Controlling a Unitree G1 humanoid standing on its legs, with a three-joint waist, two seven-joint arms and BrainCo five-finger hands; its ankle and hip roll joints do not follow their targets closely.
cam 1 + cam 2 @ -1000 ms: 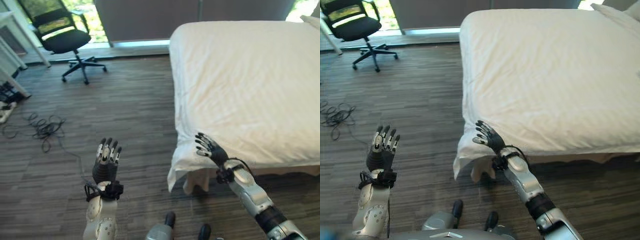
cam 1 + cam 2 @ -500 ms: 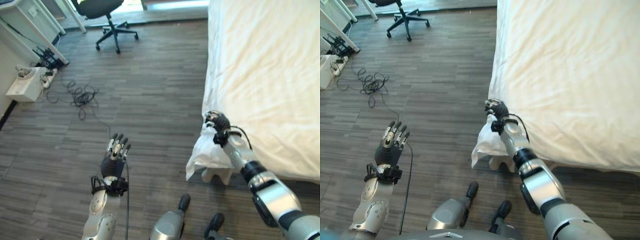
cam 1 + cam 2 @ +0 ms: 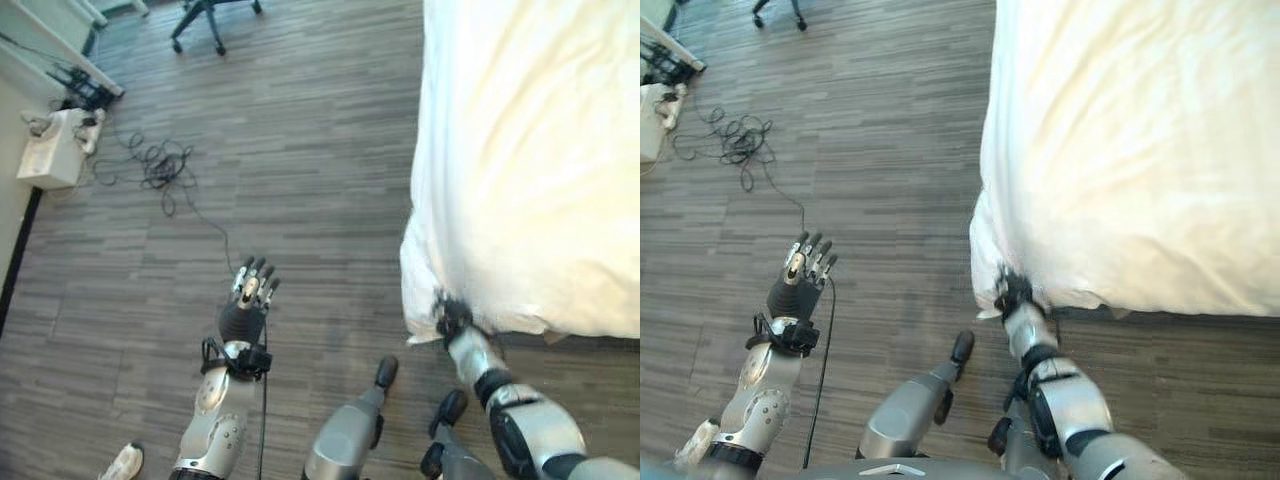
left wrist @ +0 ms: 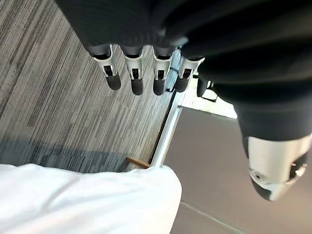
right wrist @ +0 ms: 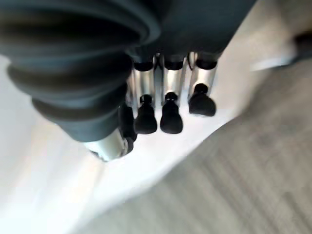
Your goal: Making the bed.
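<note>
Right hand (image 3: 452, 320) pinches the white sheet's corner (image 3: 425, 290) to tug it; left hand (image 3: 246, 305) hangs spread.

The right hand (image 3: 452, 318) has dropped from the white sheet's (image 3: 520, 170) top to its hanging corner

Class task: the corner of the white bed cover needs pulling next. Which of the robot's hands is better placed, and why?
The right hand: it is already at the hanging corner of the white cover, its fingers against the cloth. The left hand is held open over the wooden floor, well apart from the bed.
</note>
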